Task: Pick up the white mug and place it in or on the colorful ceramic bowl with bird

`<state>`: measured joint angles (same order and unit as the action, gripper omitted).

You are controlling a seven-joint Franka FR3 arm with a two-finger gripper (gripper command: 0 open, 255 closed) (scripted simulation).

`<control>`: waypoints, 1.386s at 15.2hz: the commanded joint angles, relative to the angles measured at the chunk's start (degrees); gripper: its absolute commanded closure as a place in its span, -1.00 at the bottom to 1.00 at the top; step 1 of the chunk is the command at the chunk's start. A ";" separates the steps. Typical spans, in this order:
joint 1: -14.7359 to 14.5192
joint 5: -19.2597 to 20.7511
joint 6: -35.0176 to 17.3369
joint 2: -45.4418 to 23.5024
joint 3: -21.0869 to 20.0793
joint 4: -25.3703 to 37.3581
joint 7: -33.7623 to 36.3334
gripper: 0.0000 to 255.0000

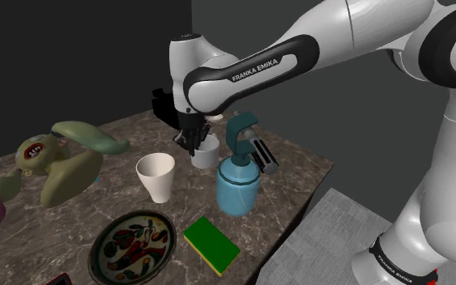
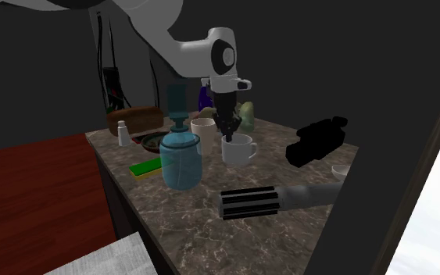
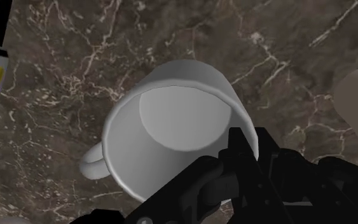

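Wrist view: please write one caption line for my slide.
Black gripper at the rim of the white mug, standing on a dark veined tabletop.

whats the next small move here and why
Probably a short straight lift, if the grip holds: the pincer sits at the white mug's rim, the mug stands on the table, and the cream cup stands near the way to the bird bowl.

I had the white, dark-jointed Franka arm [image 1: 266,65] reaching toward the shoulder view's left, its forearm sloping gently downward. The wrist was bent so that the all-black two-finger gripper [image 1: 192,142] [image 2: 227,129] [image 3: 234,175] pointed straight down, hanging vertical in both exterior views.
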<state>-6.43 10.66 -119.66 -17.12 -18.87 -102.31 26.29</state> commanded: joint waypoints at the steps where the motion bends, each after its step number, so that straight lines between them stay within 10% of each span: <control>1: 0.02 -0.36 1.41 0.75 -0.15 0.69 -0.20 1.00; 11: 0.10 -1.51 8.31 2.80 -0.52 5.73 -1.30 1.00; 21: -8.62 0.62 11.28 0.26 -4.71 9.72 11.58 1.00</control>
<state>-14.00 11.00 -108.99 -16.47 -23.14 -93.42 36.39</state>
